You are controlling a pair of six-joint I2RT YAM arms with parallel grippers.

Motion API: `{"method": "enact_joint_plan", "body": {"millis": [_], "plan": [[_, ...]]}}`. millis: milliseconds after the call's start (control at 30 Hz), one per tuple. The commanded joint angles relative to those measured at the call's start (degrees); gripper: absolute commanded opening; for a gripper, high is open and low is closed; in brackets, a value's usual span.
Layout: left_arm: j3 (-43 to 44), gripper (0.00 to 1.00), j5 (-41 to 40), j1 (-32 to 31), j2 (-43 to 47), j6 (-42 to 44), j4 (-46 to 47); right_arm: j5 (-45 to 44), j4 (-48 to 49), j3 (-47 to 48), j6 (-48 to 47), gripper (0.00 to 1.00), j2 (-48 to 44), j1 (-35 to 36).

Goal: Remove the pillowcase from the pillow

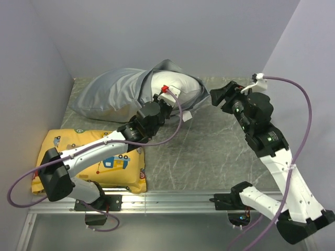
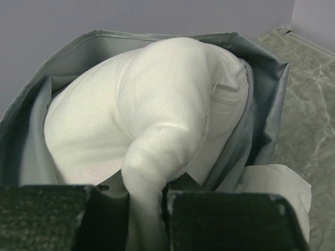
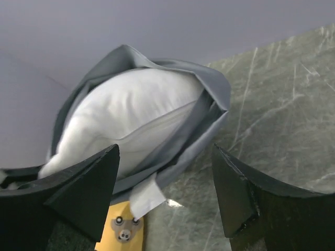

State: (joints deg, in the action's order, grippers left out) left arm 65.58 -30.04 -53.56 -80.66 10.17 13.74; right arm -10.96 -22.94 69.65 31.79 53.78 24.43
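Along the far edge of the tabletop (image 1: pixel 209 151): the grey pillowcase (image 1: pixel 110 97) lies from near the far left corner to about the middle of that edge, with its open mouth turned to the right.
Pillow: the white pillow (image 1: pixel 183 83) bulges out of that mouth. Its right end is bare and the rest is inside the cover.
Left pincer: the left pincer (image 1: pixel 168 97) sits at the mouth, reaching in from the near side.
Left pincer grip: in the wrist view the left pincer (image 2: pixel 146 209) is closed almost fully on a pinched ridge of the pillow (image 2: pixel 157 104). The white cloth runs down between the two fingers.
Cover around the grip: the pillowcase (image 2: pixel 267 104) rings the pillow on the left, top and right, and its rim stands clear of the fingers.
Right pincer: the right pincer (image 1: pixel 222 97) hovers just right of the mouth, near the cover but not touching it.
Right pincer state: its wrist view shows the right pincer (image 3: pixel 165 151) spread wide and holding nothing. The pillow (image 3: pixel 131 110) and the pillowcase (image 3: pixel 209 99) lie beyond and between the fingers.
Pale flap: a pale flap (image 3: pixel 146 196) hangs from the lower lip of the mouth. Whether it belongs to the cover or the pillow I cannot tell.
Yellow cushion: the yellow cushion (image 1: pixel 63 144), printed with vehicles, lies at the near left corner under the left arm.
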Motion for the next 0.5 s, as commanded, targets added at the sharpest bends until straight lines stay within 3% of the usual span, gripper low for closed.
{"method": "enact_joint_plan", "body": {"millis": [0, 167, 467], "plan": [[4.1, 0.0, 0.1, -0.1, 5.3, -3.8, 2.3, 5.9, 2.5, -2.0, -1.7, 0.77, 5.6, -2.7], [6.5, 0.0, 1.8, -0.1, 6.7, -5.0, -0.5, 10.8, 6.5, -0.9, -2.0, 0.77, 12.5, -4.4], [8.5, 0.0, 5.6, -0.1, 9.2, -6.0, -4.2, 10.7, 8.9, 0.8, -1.1, 0.74, 21.5, -5.8]]}}
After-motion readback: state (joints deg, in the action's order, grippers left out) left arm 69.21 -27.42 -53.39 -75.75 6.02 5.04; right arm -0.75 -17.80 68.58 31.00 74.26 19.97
